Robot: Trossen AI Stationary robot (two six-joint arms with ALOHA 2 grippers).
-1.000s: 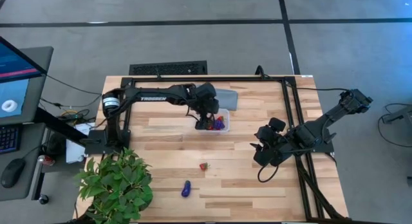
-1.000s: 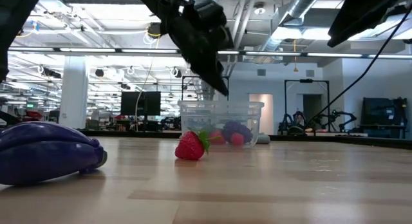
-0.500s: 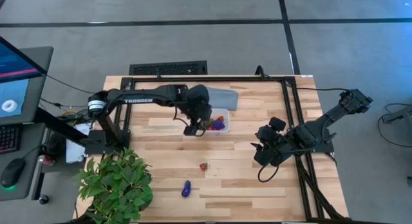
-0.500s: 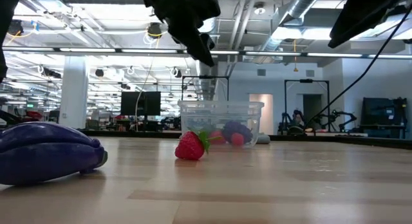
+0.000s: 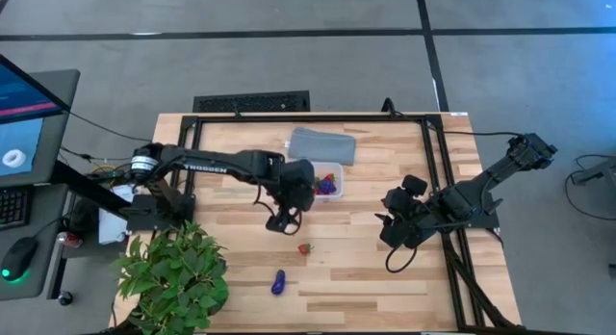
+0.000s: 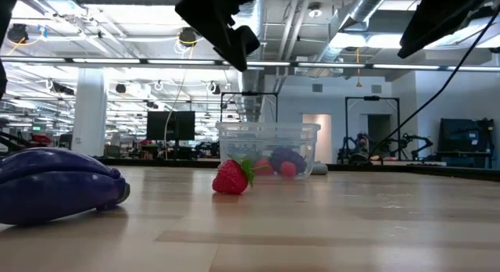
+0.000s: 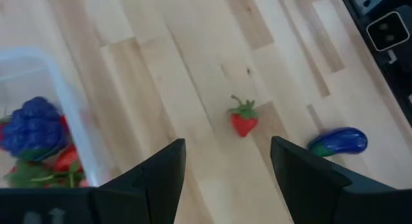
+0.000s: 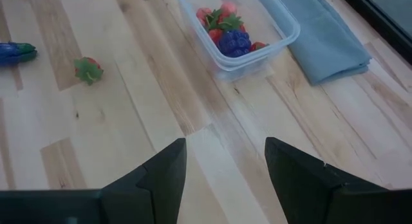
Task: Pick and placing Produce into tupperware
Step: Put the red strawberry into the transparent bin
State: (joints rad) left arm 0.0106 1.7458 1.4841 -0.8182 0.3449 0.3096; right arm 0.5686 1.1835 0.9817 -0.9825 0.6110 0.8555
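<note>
On table (image 5: 385, 277): one strawberry (image 5: 305, 248), one eggplant (image 5: 278, 282)

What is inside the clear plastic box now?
The tupperware holds red strawberries and a dark purple piece. Anything under them is hidden, so no exact count.

Bright, even light — soft shadows.
</note>
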